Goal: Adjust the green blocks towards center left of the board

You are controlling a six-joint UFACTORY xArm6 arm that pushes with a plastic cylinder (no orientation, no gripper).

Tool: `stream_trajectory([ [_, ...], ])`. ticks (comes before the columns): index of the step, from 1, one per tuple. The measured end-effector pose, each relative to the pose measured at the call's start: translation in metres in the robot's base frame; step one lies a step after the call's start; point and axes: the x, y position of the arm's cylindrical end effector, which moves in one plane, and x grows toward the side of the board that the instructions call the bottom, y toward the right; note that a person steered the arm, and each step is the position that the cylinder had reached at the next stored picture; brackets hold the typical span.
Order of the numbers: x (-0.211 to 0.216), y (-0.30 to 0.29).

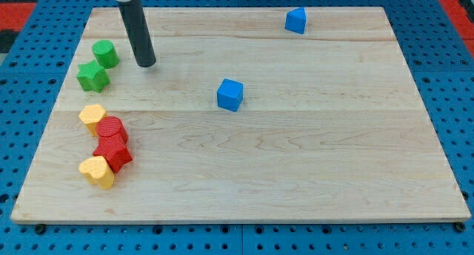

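A green cylinder [105,54] and a green star-shaped block [92,76] sit close together near the board's upper left edge, the star just below and left of the cylinder. My tip [147,64] rests on the board to the right of the green cylinder, a short gap away and not touching either green block. The dark rod rises from the tip toward the view's top.
A yellow block [92,117], a red cylinder [112,129], a red star-shaped block [113,153] and a yellow heart-shaped block [98,171] cluster at the lower left. A blue cube [229,94] sits near the centre. Another blue block [295,20] sits at the top. The wooden board [311,173] lies on blue pegboard.
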Motion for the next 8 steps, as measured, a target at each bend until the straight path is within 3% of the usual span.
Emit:
stream_trajectory([
  [8,-0.006,-0.056],
])
